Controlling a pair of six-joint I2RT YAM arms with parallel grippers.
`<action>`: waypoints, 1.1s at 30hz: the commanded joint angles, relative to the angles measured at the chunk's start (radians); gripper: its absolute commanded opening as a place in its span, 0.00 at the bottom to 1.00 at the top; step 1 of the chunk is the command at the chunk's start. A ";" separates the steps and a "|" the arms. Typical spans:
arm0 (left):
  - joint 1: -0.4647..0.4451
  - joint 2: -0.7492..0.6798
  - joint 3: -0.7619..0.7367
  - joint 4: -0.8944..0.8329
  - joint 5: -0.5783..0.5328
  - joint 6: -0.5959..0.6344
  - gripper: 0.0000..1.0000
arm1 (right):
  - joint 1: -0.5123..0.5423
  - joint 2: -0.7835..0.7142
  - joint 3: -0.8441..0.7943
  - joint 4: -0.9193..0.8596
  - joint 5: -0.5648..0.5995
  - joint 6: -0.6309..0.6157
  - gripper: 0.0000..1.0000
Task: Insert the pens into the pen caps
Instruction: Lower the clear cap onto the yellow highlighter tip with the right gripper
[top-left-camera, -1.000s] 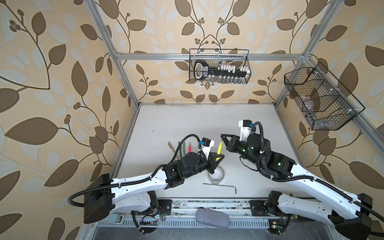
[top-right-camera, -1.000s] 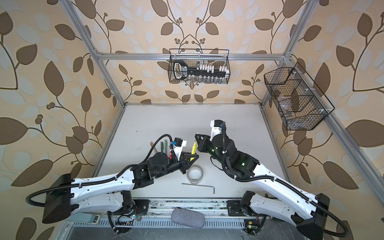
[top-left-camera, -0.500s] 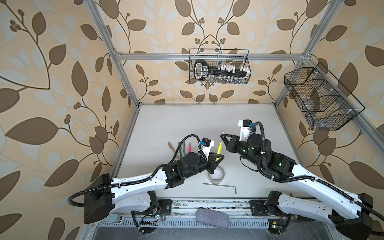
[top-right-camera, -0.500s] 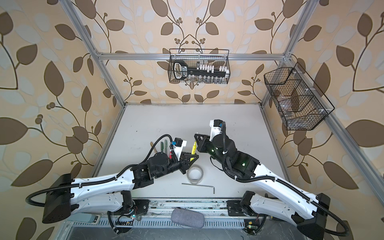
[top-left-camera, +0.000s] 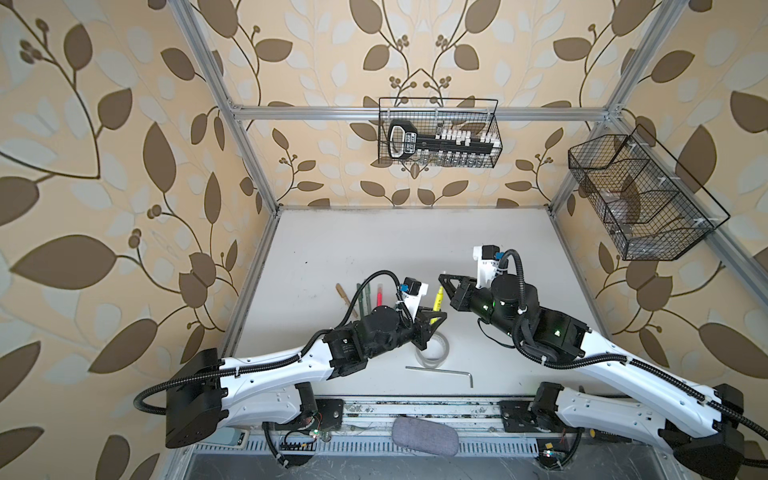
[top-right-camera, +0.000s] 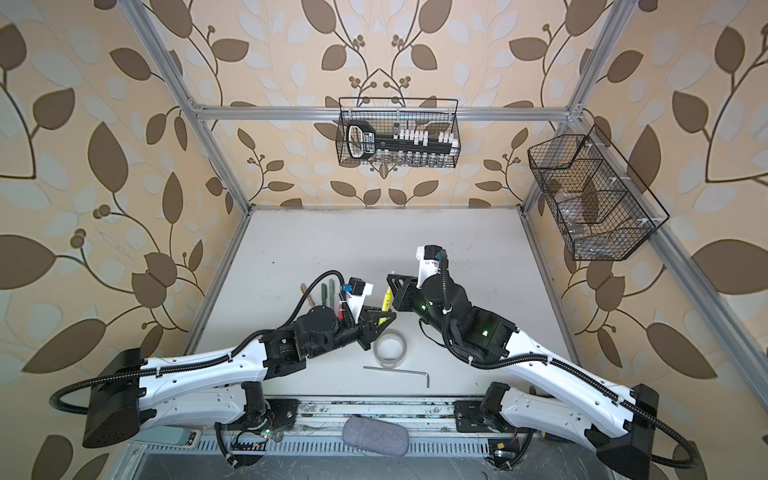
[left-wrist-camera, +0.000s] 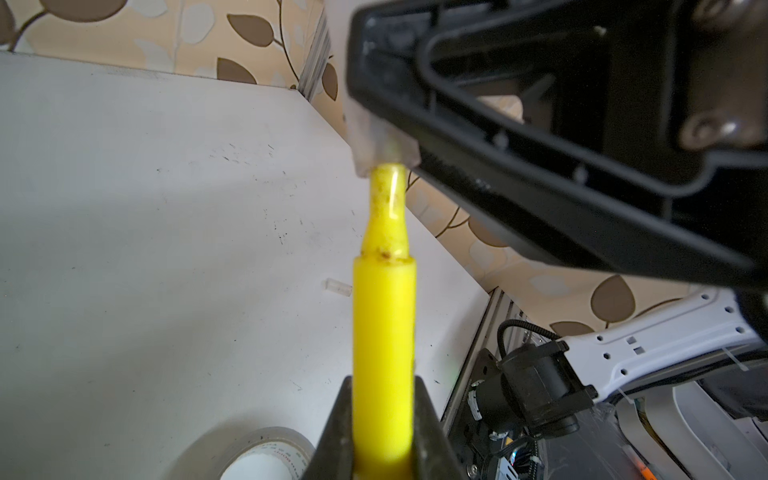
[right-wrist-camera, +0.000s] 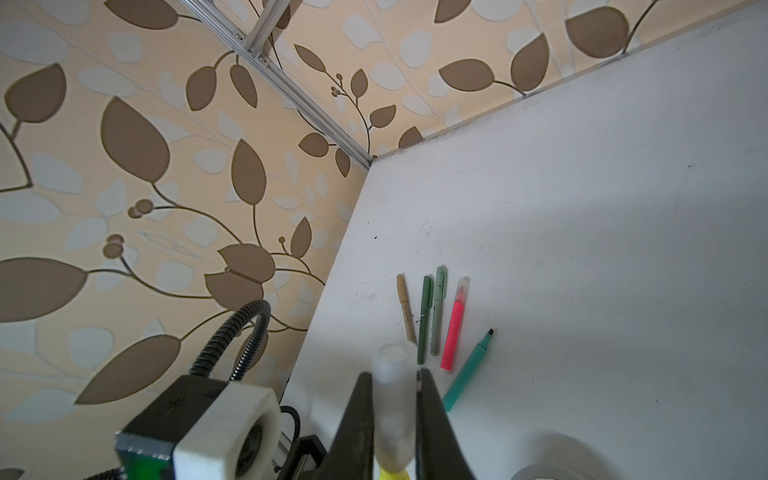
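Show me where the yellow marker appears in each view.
In a top view: yellow marker mid-table, near the tape roll.
In a top view: yellow marker, same spot.
Left wrist view: yellow marker central, in the left gripper.
Right wrist view: yellow marker, a sliver at the end of the clear cap.
Shared landmark: the tape roll, in all four.

Tan leaf-patterned walls (top-left-camera: 104, 187), aluminium frame (top-left-camera: 316, 113), white tabletop (top-left-camera: 374, 241), wire baskets (top-left-camera: 478, 118).

The scuffed white table (top-left-camera: 374, 249) carries a row lying side by side toward its left edge: tan pen (right-wrist-camera: 406, 307), dark green pen (right-wrist-camera: 424, 320), grey-green pen (right-wrist-camera: 437, 311) and pink marker (right-wrist-camera: 454, 328). Just beside them, an uncapped green marker (right-wrist-camera: 469, 365) lies at an angle. Near the front edge lie a roll of clear tape (top-right-camera: 403, 347) and a silver hex key (top-right-camera: 395, 369). A small clear cap (left-wrist-camera: 337, 287) lies by itself.
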 joint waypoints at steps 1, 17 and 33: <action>-0.012 -0.043 -0.005 0.064 -0.027 0.016 0.00 | 0.022 -0.007 -0.029 -0.011 0.019 -0.008 0.14; -0.006 -0.100 -0.032 0.112 0.046 -0.080 0.00 | 0.121 -0.086 -0.185 0.166 0.029 -0.027 0.23; -0.005 -0.108 -0.041 0.114 0.045 -0.048 0.00 | 0.135 -0.211 -0.202 0.133 0.073 -0.073 0.65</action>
